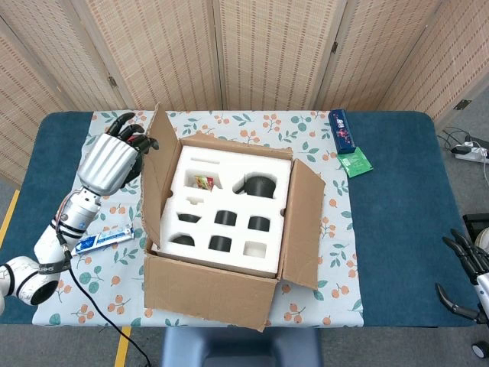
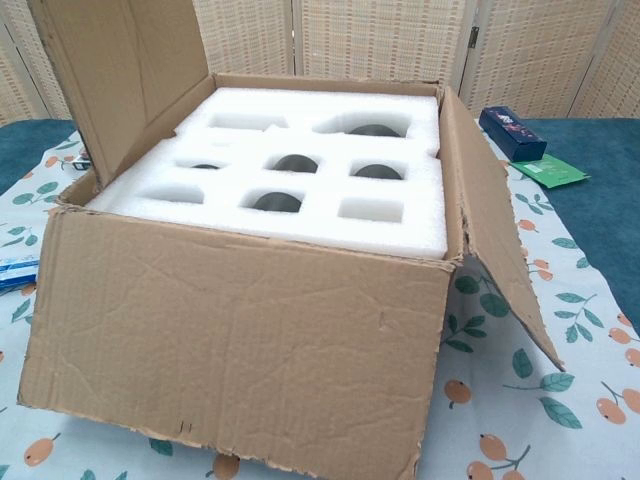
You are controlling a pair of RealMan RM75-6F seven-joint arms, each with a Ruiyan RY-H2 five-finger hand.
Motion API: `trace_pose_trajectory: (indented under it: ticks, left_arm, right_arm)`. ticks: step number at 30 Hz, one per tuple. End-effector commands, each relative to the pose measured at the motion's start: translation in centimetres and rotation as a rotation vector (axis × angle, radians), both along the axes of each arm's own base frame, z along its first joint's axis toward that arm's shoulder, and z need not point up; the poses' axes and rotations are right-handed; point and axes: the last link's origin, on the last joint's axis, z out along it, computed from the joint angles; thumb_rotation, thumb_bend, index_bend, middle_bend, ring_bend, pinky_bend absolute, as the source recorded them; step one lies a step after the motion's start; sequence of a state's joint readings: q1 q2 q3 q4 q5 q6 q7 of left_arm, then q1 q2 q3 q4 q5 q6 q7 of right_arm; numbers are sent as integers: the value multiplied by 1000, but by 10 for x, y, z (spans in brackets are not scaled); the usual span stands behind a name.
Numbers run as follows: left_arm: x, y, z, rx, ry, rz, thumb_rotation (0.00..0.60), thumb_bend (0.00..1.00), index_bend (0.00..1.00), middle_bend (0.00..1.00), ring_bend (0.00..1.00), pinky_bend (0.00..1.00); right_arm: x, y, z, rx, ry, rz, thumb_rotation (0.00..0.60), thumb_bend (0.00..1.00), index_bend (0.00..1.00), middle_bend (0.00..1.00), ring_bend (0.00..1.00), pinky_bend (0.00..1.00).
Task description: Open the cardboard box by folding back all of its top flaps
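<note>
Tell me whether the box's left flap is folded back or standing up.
Standing up, tilted slightly outward: the brown cardboard box's left flap rises above the white foam insert, not laid flat. The left hand is beside its outer face.

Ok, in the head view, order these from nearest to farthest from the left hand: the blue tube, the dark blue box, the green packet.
Measured from the left hand:
1. Blue tube, on the cloth just below the hand, left of the cardboard box.
2. Dark blue box, across the carton, at the table's far right.
3. Green packet, beside that box, slightly farther right.
</note>
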State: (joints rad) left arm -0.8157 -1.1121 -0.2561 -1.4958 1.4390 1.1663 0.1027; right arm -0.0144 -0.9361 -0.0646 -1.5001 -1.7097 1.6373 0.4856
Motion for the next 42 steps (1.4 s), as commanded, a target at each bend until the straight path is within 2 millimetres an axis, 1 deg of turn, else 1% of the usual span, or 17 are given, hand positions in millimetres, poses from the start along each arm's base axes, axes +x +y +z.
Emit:
trace_pose_trajectory:
  ticks: [1, 12, 19, 26, 28, 29, 31, 32, 34, 36, 37, 39, 42]
  left_arm:
    - [-7, 1, 2, 10, 20, 17, 600, 856, 432, 561, 322, 167]
    - [-32, 5, 16, 88, 94, 93, 600, 856, 432, 563, 324, 156]
    - [-49, 4, 33, 141, 113, 135, 600, 861, 432, 563, 327, 151]
    - [-65, -3, 49, 193, 117, 178, 600, 862, 427, 562, 329, 150]
    - [-70, -8, 52, 198, 109, 192, 600, 862, 403, 559, 324, 144]
    - [-73, -13, 52, 192, 98, 202, 600, 861, 377, 540, 311, 138]
    - [-78, -25, 49, 164, 86, 208, 600, 826, 304, 460, 261, 122]
    - [-82, -36, 47, 143, 68, 214, 600, 769, 257, 405, 227, 111]
    - [-93, -55, 42, 114, 51, 241, 600, 574, 161, 299, 152, 87]
    - [-109, -81, 35, 86, 42, 296, 600, 454, 87, 209, 86, 51]
    - [-118, -98, 32, 80, 39, 337, 600, 417, 52, 158, 49, 27]
    - [-131, -123, 27, 80, 19, 387, 600, 366, 7, 79, 4, 0]
    - [-151, -165, 16, 66, -27, 437, 600, 306, 0, 36, 0, 0]
  right_arm:
    - [1, 3, 1, -13, 0, 2, 263, 498, 17, 0, 95, 124]
    - [2, 2, -2, 6, -5, 1, 263, 498, 17, 0, 94, 124]
    - [2, 2, -2, 4, -5, 2, 263, 498, 17, 0, 95, 123]
    - [3, 2, -4, 10, -1, 5, 263, 497, 17, 0, 94, 124]
    - [4, 1, -4, 7, 2, 5, 264, 497, 17, 0, 95, 124]
    - [4, 1, -5, 4, 6, 3, 264, 498, 17, 0, 95, 124]
    - [4, 0, -5, -3, 15, -1, 266, 499, 17, 0, 95, 124]
    - [4, -1, -5, -15, 22, -7, 269, 498, 17, 0, 95, 124]
    - [2, -3, -5, -41, 52, -21, 278, 497, 17, 0, 95, 124]
    - [1, -7, -6, -75, 95, -44, 283, 497, 16, 0, 90, 124]
    - [0, -9, -6, -96, 126, -56, 283, 497, 14, 0, 88, 124]
    - [0, -12, -7, -129, 179, -70, 291, 497, 3, 0, 73, 124]
    - [1, -16, -10, -191, 255, -82, 292, 497, 0, 0, 33, 117]
